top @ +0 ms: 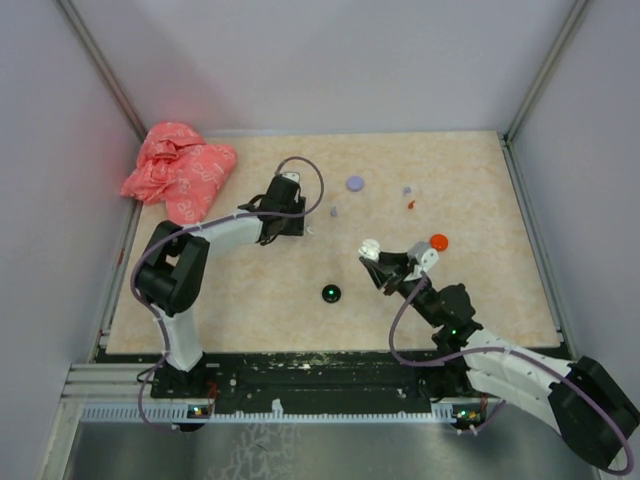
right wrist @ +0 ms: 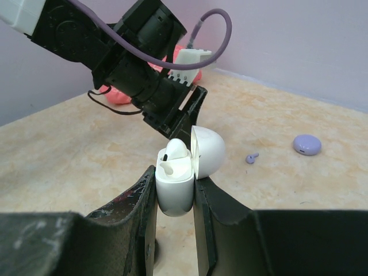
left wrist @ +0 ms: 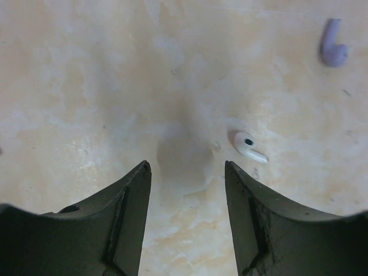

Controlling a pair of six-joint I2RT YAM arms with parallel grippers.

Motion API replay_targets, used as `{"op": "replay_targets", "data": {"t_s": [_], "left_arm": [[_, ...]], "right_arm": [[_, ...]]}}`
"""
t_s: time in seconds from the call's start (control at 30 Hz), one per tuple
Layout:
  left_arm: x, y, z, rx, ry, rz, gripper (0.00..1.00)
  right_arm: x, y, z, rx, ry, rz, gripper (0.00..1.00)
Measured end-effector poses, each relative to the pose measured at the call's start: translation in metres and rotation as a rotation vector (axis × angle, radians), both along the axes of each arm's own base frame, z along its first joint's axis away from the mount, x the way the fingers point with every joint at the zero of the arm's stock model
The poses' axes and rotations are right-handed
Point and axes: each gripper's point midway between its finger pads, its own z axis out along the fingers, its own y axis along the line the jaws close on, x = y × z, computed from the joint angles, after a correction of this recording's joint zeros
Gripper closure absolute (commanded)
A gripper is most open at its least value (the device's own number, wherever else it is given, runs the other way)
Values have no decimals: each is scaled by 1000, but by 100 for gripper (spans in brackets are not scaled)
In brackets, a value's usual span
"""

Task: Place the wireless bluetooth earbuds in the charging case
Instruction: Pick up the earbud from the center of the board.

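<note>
**White Case Clamped, One Bud Loose**

The right gripper (right wrist: 174, 179) was clamped on a glossy white plastic charging case (right wrist: 175, 195), its lid open and one white earbud (right wrist: 172, 155) seated inside. The left gripper (left wrist: 187, 167) hung with jaws apart. A loose white stemmed earbud (left wrist: 248, 146) lay just right of it, and a small lilac earbud (left wrist: 332, 50) farther right. A flat black round disc (top: 330, 293) lay between the arms.

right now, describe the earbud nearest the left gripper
Find the pink crumpled bag at the table's far left corner; the left gripper hovers open near it. Past its fingertips lies the white earbud, lying loose and white, unlike the lilac earbud farther off.
</note>
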Motion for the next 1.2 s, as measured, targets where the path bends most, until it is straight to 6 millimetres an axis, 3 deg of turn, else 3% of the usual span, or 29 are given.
{"op": "replay_targets", "data": {"t_s": [0.23, 0.73, 1.2], "left_arm": [[-3, -23, 26, -94, -40, -80, 46], [1, -46, 5, -6, -26, -221, 57], [6, -46, -9, 50, -2, -245, 65]], "right_arm": [[-1, 0, 1, 2, -4, 4, 100], [0, 2, -4, -8, 9, 11, 100], [-1, 4, -6, -12, 18, 20, 100]]}}
